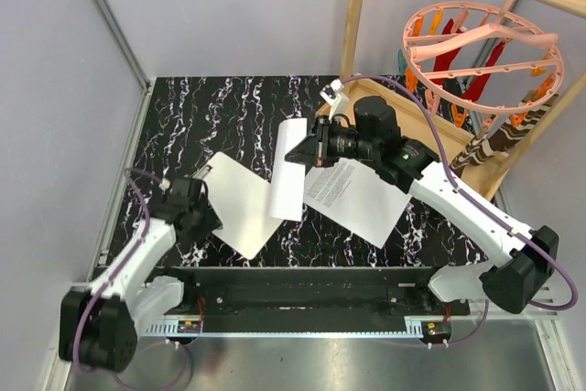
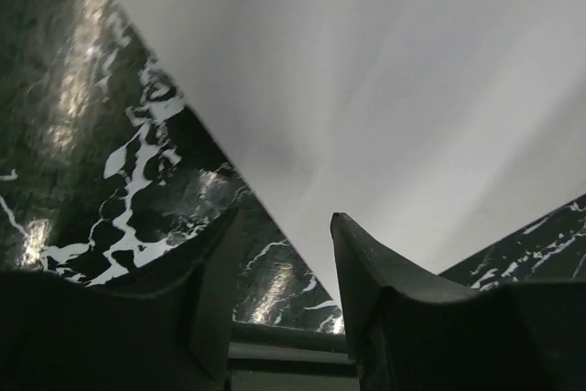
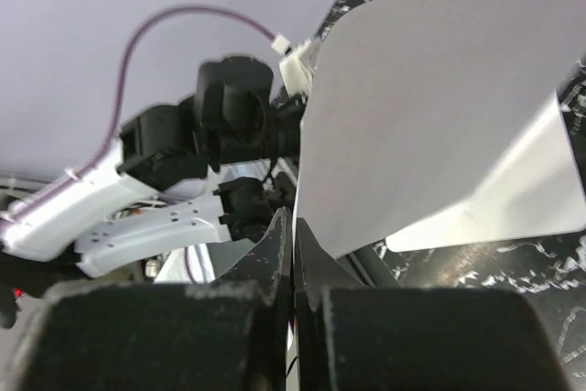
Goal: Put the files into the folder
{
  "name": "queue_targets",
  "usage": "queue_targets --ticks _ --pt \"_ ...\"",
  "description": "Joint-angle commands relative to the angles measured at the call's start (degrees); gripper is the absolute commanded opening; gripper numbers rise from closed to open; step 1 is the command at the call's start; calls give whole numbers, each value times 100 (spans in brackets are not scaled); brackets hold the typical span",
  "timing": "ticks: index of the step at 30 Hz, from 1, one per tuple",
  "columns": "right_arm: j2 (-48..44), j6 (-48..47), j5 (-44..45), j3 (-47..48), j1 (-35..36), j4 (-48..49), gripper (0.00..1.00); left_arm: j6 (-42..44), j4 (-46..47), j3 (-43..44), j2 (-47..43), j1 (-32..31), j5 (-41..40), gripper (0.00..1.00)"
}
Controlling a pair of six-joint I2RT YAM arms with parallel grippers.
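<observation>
A blank white board, the folder (image 1: 240, 208), lies flat on the black marble table at the left. My left gripper (image 1: 209, 203) is near its front corner. In the left wrist view the folder (image 2: 385, 89) has its edge running down between the fingers of the left gripper (image 2: 286, 226), which stand apart. My right gripper (image 1: 295, 155) is shut on the edge of a floppy white file (image 1: 288, 180), lifted and curling over the folder's right corner. The right wrist view shows this file (image 3: 430, 107) pinched in the right gripper (image 3: 293, 222). A printed file (image 1: 352, 194) lies flat under the right arm.
A shallow wooden tray (image 1: 438, 124) sits at the back right behind the right arm. Above it a round orange peg hanger (image 1: 481, 52) hangs from a wooden frame (image 1: 355, 6). Grey walls close the table's left and back. The left arm (image 3: 137, 208) shows in the right wrist view.
</observation>
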Motion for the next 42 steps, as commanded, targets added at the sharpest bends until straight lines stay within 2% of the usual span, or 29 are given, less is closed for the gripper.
queue_targets --ticks 1,2,4,8,13,16,23,28,34,37,39,41,42 --pt "-174 238 -652 43 -237 630 0 -1576 18 -575 -1406 -356 -751 46" --pt "-209 290 -705 -62 -352 656 0 -1726 -252 -558 -1695 -550 -1101 46" --pt "-306 449 -985 -387 -589 709 0 -2254 -658 -497 -1768 -797 -1306 47" --pt "-464 572 -1382 -897 -1353 770 0 -2369 -774 -601 -1121 -850 -939 48" --pt "-587 546 -1541 -1003 -1601 762 0 -2606 -651 -742 -767 -1192 -929 47" --pt "-666 546 -1506 -1047 -1601 770 0 -2466 260 -909 -819 -1202 -622 48" --pt "-701 467 -1339 -1109 -1610 639 0 -2623 1519 -1112 -64 -1386 230 48" --pt "-561 230 -1111 -864 -1628 349 0 -2756 2458 -902 418 -1905 310 49" --pt "-123 97 -1118 -407 -1619 243 0 -2186 2373 -243 956 -1923 459 51" --pt "211 62 -1294 -91 -1558 217 0 -1773 2110 -84 695 -1932 591 58" --pt "370 -8 -1260 103 -1409 182 0 -1614 1786 -101 299 -1923 504 68" --pt "651 -113 -1103 489 -1189 112 0 -1307 1373 4 -491 -1871 127 73" --pt "756 -131 -1032 639 -910 68 0 -1193 866 74 -755 -1809 -83 76"
